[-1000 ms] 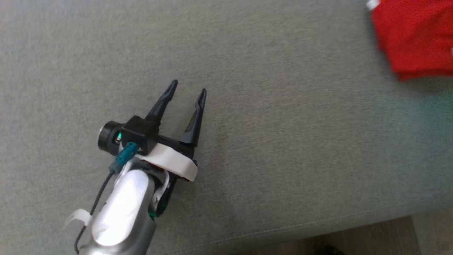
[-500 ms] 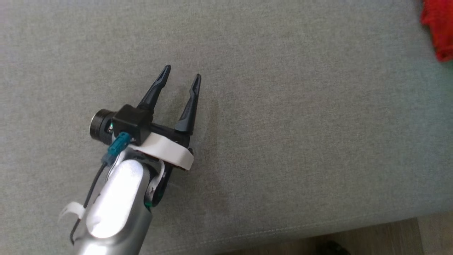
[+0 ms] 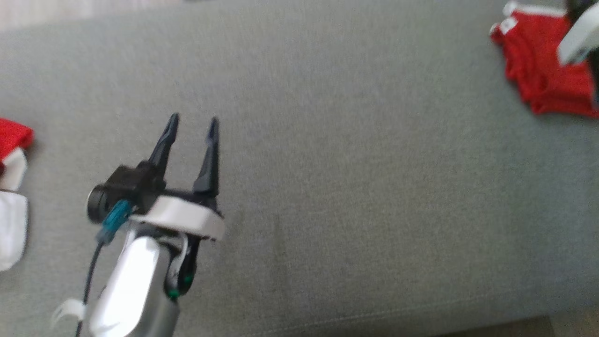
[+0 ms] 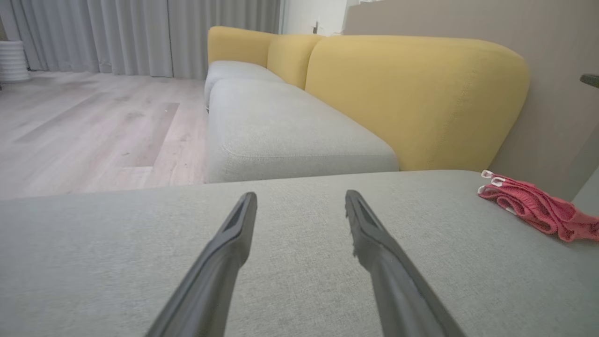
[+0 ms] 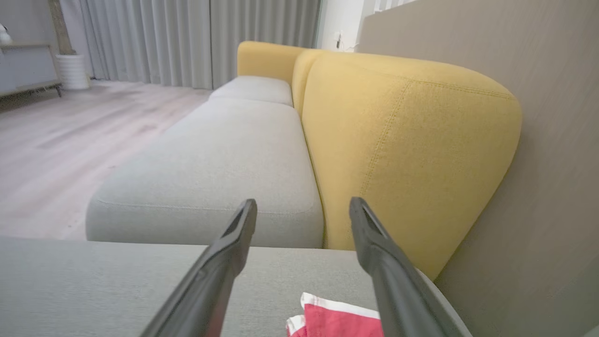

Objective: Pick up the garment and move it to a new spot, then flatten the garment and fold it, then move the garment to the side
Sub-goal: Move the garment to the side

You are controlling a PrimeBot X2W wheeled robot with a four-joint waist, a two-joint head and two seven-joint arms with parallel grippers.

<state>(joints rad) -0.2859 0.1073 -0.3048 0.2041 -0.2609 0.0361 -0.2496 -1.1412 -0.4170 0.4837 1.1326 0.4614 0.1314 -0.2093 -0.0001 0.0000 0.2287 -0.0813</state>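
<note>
Where the head view's left edge cuts it off, a crumpled red and white cloth (image 3: 12,140) lies on the grey woven-fabric sofa seat (image 3: 355,178). Right of it, well apart, the left gripper (image 3: 193,120) hangs over bare seat, its two long dark fingers (image 4: 224,262) spread apart and holding nothing. Further right, past a wide stretch of seat, the red folded garment with white trim (image 3: 533,79) rests near the seat's far right end, close to the beige wall (image 4: 552,121). A pale right forearm (image 3: 578,40) overlaps the garment's right part. The right gripper (image 5: 303,203) is just by the garment, jaws apart and empty. I cannot tell whether its fingers touch the cloth. Beyond stands a mustard-yellow rounded backrest (image 5: 402,140).
</note>
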